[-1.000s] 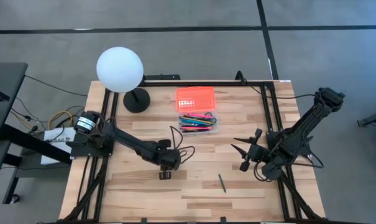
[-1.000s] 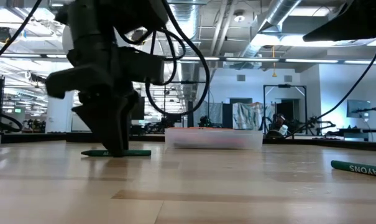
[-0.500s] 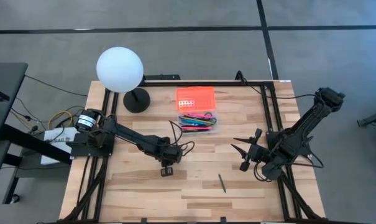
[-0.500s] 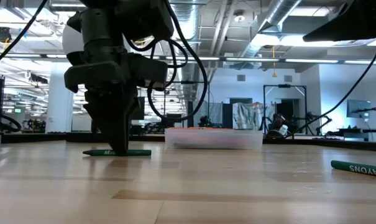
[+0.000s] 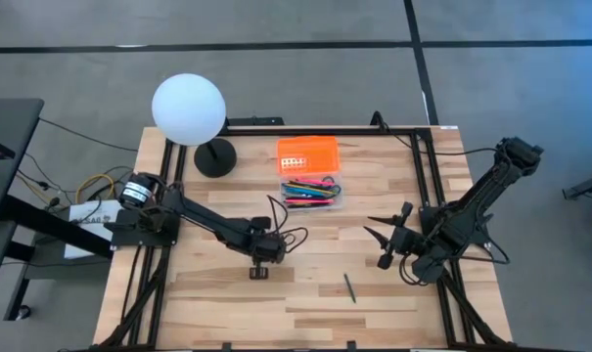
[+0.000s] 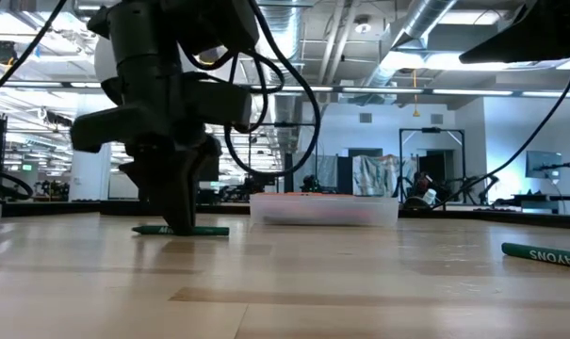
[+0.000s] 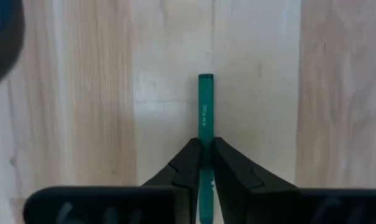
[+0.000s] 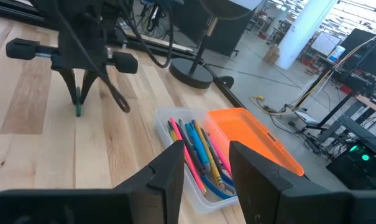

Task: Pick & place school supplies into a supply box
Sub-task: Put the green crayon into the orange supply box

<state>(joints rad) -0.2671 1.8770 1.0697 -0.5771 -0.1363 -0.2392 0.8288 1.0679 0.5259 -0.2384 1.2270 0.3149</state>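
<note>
A green crayon (image 7: pixel 204 106) lies flat on the wooden table, left of centre, and shows in the low view as a thin green stick (image 6: pixel 204 230). My left gripper (image 5: pixel 259 272) stands over it, pointing down, shut on it. The supply box (image 5: pixel 310 193) sits at the far centre, its clear base holding several coloured pens and its orange lid (image 5: pixel 308 153) open behind it. A second dark green crayon (image 5: pixel 350 287) lies loose near the front centre. My right gripper (image 8: pixel 203 168) hovers open at the table's right, holding nothing. My left gripper pinches the green crayon's two long sides (image 7: pixel 204 140) between its two fingers, about midway along it. The fingers (image 6: pixel 176 202) come from above, pointing down, one on each side of the crayon. The crayon lies level on the table.
A white globe lamp (image 5: pixel 188 110) on a black base (image 5: pixel 215 156) stands at the far left. Black frame rails (image 5: pixel 423 176) run along the table's sides. Bare wood lies between the left gripper and the box (image 6: pixel 322 209).
My left gripper's fingers have drawn together on the green crayon while the wrist rolled a little over it. The crayon has slid slightly along the table and stays flat on it.
</note>
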